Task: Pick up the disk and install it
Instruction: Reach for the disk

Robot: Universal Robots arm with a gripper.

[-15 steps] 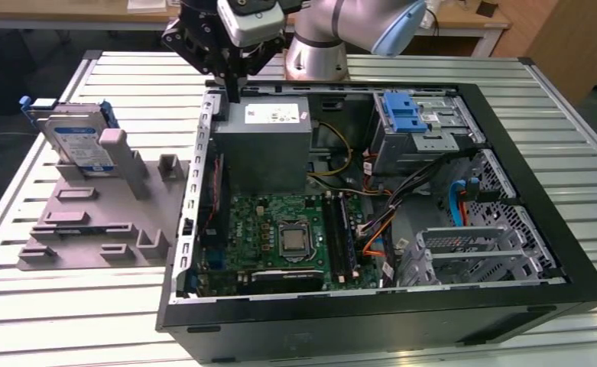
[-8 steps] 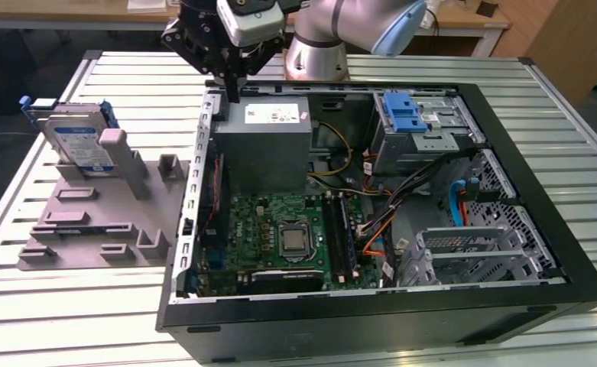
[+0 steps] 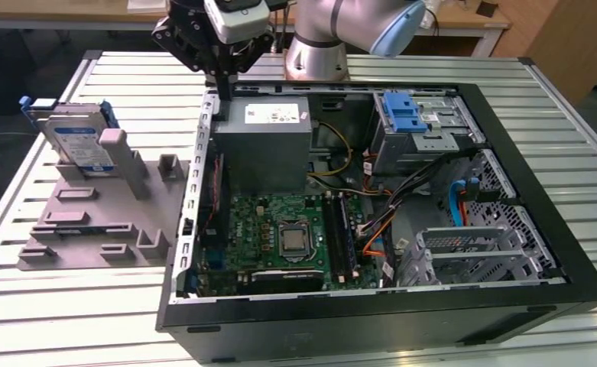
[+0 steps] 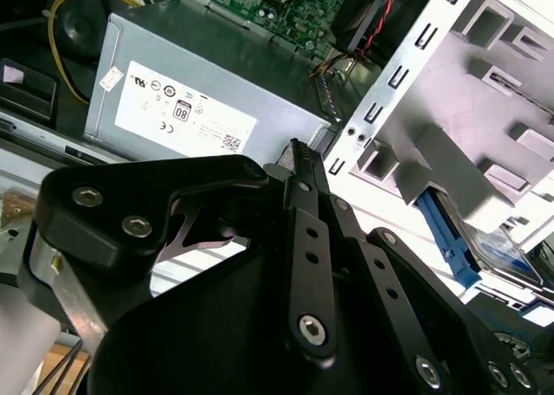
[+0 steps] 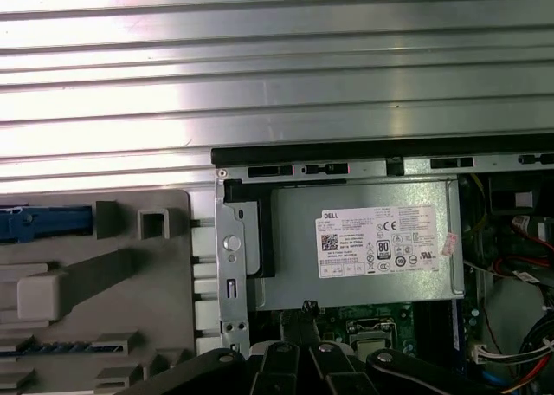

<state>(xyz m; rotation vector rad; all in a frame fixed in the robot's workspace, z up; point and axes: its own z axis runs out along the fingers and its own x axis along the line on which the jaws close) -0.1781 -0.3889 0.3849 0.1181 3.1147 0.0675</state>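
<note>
The pick-up step had hardly started, as far as I could judge. The gripper hung at the top of the exterior view, left of centre. It was just above the back rim of the open computer case, over the corner of the grey power supply. Its black jaws looked pressed together to a single tip with nothing between them, and the second wrist view showed the same closed, empty point.

The disk was well apart from it, toward the upper left of the exterior view. It stood on edge in a grey moulded holder on the slatted metal table, its white-and-blue label facing outward and its blue carrier showing along the edges. Nothing was touching it.

Inside the case, the motherboard lay exposed at centre, and a bare metal drive cage sat at the lower right. I could not tell which bay was meant for the disk.

To my eye, a grasp would first call for the jaws to part wide enough for the disk's thin body. The arm would then have to cross to the exterior view's left, away from the case, and line up squarely over the upper edge. Since the disk stood upright in the holder, the jaws would have to take it by its flat faces and lift it straight out, or it might catch.
</note>
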